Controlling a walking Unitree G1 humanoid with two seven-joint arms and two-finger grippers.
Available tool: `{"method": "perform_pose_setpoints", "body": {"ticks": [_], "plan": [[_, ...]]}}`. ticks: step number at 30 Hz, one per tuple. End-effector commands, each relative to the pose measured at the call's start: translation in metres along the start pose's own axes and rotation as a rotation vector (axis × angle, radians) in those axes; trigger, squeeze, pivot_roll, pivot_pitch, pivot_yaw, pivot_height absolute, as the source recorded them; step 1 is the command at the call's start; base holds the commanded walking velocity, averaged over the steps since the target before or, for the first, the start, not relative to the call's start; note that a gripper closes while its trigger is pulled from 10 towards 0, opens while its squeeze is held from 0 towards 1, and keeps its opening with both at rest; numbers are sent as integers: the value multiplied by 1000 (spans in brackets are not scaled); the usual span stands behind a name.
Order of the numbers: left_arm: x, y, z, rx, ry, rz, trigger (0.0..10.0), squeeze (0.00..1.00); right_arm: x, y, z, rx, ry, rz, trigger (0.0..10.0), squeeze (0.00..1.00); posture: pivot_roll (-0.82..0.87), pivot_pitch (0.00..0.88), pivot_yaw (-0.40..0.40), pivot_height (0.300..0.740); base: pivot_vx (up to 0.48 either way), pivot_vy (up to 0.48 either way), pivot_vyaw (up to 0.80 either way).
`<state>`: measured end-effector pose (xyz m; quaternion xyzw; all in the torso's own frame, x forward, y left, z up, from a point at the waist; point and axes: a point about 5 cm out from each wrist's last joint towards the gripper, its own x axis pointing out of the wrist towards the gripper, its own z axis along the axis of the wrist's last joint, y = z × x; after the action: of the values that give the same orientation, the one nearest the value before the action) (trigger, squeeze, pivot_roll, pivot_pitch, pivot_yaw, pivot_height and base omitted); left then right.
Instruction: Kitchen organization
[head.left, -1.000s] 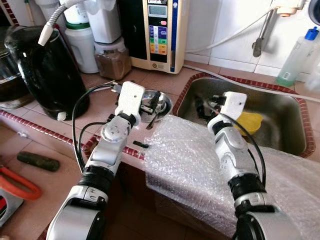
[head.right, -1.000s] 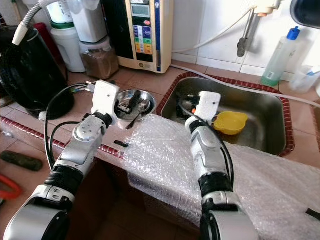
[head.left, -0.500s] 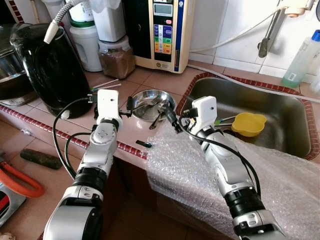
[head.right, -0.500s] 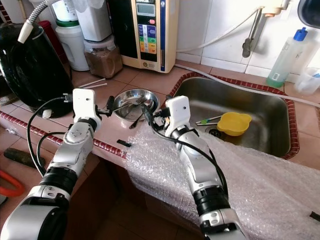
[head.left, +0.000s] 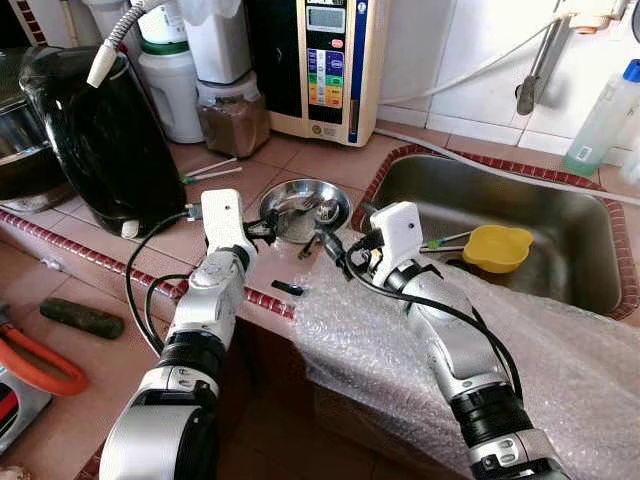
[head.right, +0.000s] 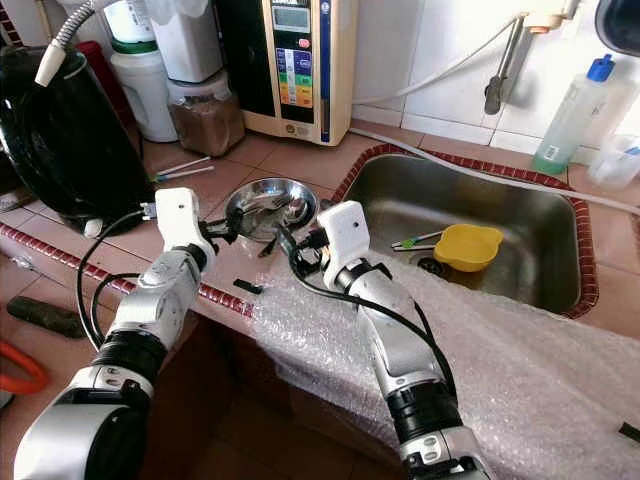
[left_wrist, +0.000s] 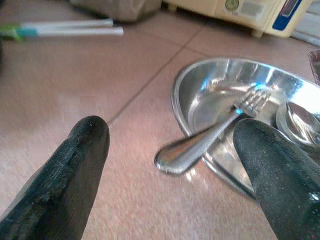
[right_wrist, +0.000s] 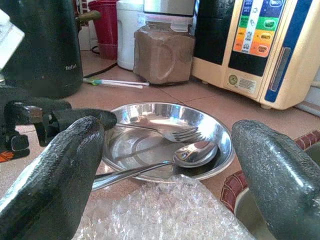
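Observation:
A shallow steel bowl (head.left: 296, 203) sits on the tiled counter just left of the sink. A fork (right_wrist: 170, 133) and a spoon (right_wrist: 192, 152) lie in it, and the fork's handle (left_wrist: 186, 153) juts over the near rim. My left gripper (head.left: 262, 229) is low at the bowl's near-left rim, open, with the fork handle between its fingers (left_wrist: 75, 170) but untouched. My right gripper (head.left: 328, 243) hovers open at the bowl's near-right side, above the edge of the bubble wrap (head.left: 400, 330). Its fingers (right_wrist: 55, 185) frame the bowl.
A black kettle (head.left: 100, 140) stands at the left, with a jar of brown powder (head.left: 232, 118) and a water purifier (head.left: 322, 65) behind the bowl. The sink (head.left: 570, 250) holds a yellow cup (head.left: 497, 247). A small black piece (head.left: 286, 289) lies at the counter edge.
My right gripper swung from over the sink leftward to the bowl's near side. My left gripper dropped lower toward the fork handle. The camera also shifted early on.

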<state>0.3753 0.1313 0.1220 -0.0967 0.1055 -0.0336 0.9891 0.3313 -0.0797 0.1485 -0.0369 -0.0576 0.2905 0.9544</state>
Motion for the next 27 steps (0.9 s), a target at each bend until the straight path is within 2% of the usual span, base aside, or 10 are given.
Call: {"method": "perform_pose_setpoints", "body": {"ticks": [1, 2, 3, 27], "plan": [[3, -4, 6, -21, 3, -17, 6275, 0, 1, 2, 7, -16, -20, 9, 10000, 0, 48, 0, 52, 740, 0, 0, 0], [3, -4, 6, -24, 4, -22, 2745, 0, 1, 2, 7, -16, -19, 9, 10000, 0, 48, 0, 53, 740, 0, 0, 0], [3, -4, 7, -30, 4, -22, 0, 0, 1, 3, 6, -17, -16, 9, 10000, 0, 49, 0, 53, 740, 0, 0, 0], [6, -6, 6, -240, 69, -36, 0, 0, 4, 6, 3, -32, 17, 23, 10000, 0, 51, 0, 57, 740, 0, 0, 0]]}}
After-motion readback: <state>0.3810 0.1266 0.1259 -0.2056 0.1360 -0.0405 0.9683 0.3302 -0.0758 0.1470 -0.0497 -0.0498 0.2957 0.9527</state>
